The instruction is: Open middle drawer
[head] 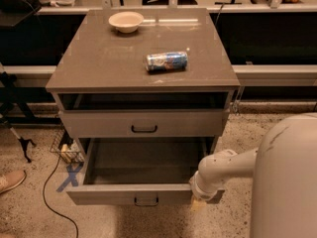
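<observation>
The middle drawer [109,195] is pulled well out of the cabinet, its plain grey inside showing, under another drawer [99,124]. My gripper [199,201] is at the right end of the open drawer's front; I cannot tell whether it is wide or narrow. On the desk [99,63] a can [167,61] lies on its side, and a bowl [126,21] stands towards the back.

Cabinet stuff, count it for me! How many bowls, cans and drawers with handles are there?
Bowl: 1
Can: 1
Drawers with handles: 2, the pulled-out middle drawer and the drawer above it
Total: 4
The gripper sits at the middle drawer's right front corner.
</observation>
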